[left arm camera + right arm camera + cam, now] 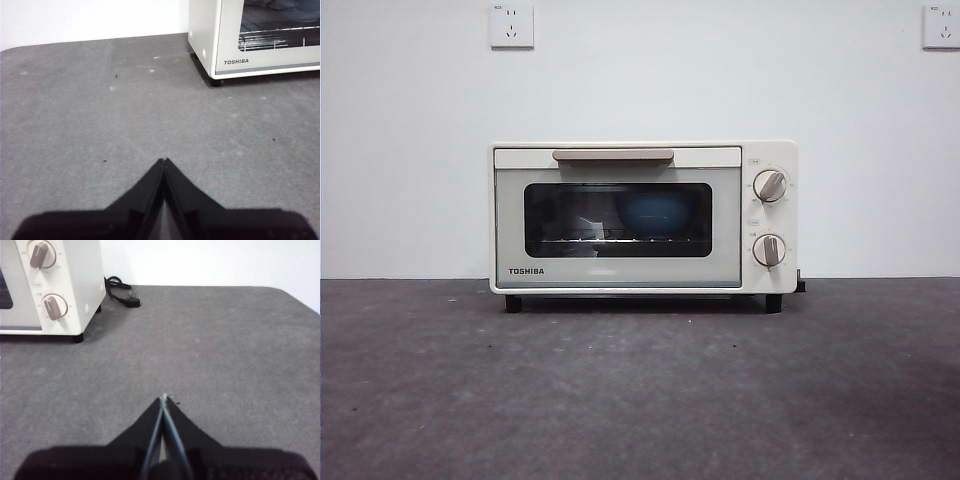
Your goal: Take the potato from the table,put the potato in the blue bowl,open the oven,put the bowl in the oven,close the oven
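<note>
Frontally, sitting shut on the table (640, 400): the oven (642, 217), door closed, handle (613, 155) up top, two knobs (769, 186) at one side. Showing dimly behind the glass, resting on the rack: the bowl (655, 213); potato not visible.

Next, left wrist view: hovering over bare table, the left gripper (164, 161), jaws pressed together, holding nothing, touching nothing, well apart from the oven's corner (255, 37).

Lastly, right wrist view: hanging likewise, the right gripper (164, 397), jaws closed tip to tip, empty. Lying near the oven's knob side: a black cord (121, 290).
</note>
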